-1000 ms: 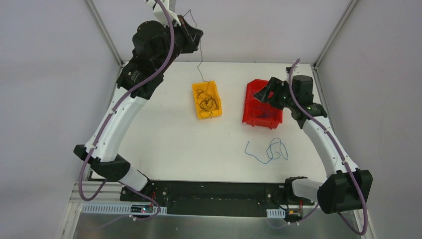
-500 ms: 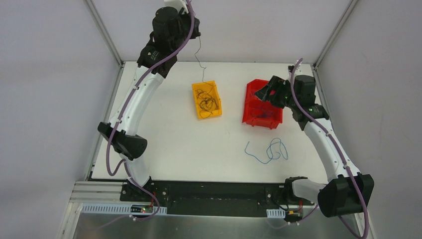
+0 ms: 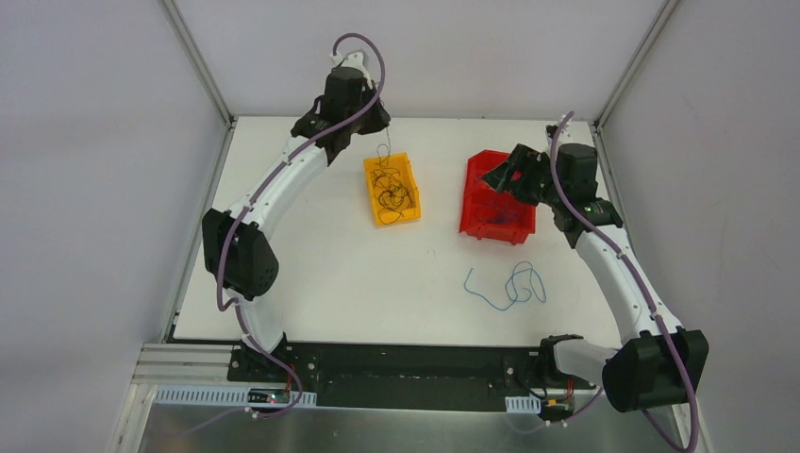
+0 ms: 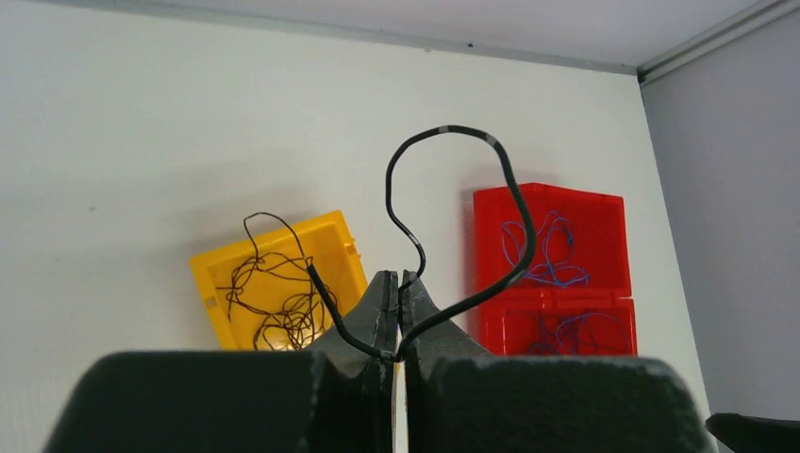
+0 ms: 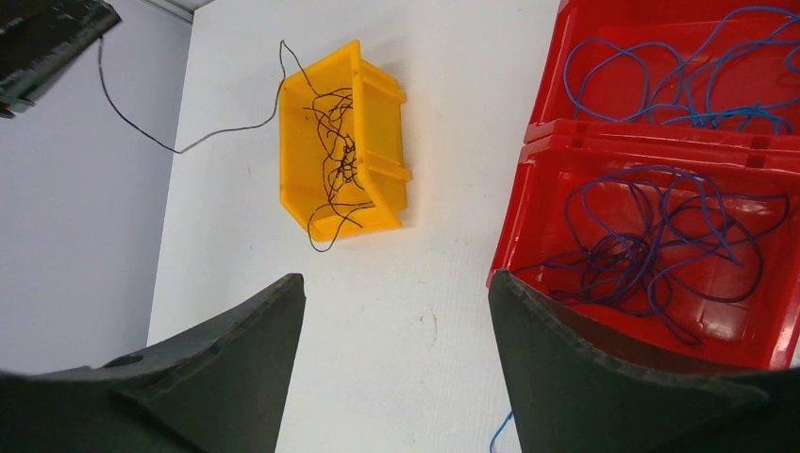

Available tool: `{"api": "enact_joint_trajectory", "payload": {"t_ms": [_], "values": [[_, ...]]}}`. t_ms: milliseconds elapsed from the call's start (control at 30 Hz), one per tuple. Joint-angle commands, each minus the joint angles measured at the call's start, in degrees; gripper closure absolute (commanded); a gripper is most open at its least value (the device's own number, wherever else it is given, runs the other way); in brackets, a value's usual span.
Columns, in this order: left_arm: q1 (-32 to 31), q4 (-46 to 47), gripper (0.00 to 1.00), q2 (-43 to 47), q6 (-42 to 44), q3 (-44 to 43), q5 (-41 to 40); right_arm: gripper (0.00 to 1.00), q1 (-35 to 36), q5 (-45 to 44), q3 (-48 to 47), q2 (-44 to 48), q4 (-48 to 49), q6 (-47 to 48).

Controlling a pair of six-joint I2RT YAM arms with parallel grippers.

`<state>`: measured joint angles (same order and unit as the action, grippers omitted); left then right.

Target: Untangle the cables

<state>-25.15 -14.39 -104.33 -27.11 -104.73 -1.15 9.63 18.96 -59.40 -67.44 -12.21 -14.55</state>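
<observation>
— Entry one: left gripper [image 4: 396,283]?
— Jaws pinched tight on one black cable [image 4: 462,130], which loops up above the fingertips. Its lower stretch is hidden behind the fingers. In the top view it hangs, hair-thin, toward the yellow bin [image 3: 369,189] at upper centre. Whether it is snagged in the tangle there cannot be made out.
— Bin contents?
— A curly knot of black cables [image 3: 394,193], one strand spilling over the rim.
— Entry two: right gripper [image 5: 396,283]?
— Jaws wide apart, holding nothing, above the red bin [image 5: 651,137], whose right edge is cut off.
— Contents?
— Tangled blue cables [image 5: 660,226] in both compartments. They are barely legible from above, where the gripper covers part.
— Anything outside the bins?
— One loose blue cable [image 3: 509,286] on the table [image 3: 311,264], lower right of centre.
</observation>
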Motion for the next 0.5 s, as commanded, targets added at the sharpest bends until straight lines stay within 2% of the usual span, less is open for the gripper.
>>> {"api": "enact_joint_trajectory", "payload": {"t_ms": [0, 333, 467], "values": [[-0.22, 3.63, 1.0, 4.49, -4.53, 3.47, 4.44, 0.25, -0.05, 0.87, -0.27, 0.77, 2.54, -0.67], [-0.21, 0.38, 1.0, 5.48, -9.67, 8.22, 12.17, 0.25, -0.05, 0.79, 0.16, 1.73, 1.7, -0.76], [-0.17, -2.26, 1.0, 6.58, -8.14, 11.31, 10.75, 0.25, -0.05, 1.47, 1.01, 2.54, 1.74, -0.7]]}}
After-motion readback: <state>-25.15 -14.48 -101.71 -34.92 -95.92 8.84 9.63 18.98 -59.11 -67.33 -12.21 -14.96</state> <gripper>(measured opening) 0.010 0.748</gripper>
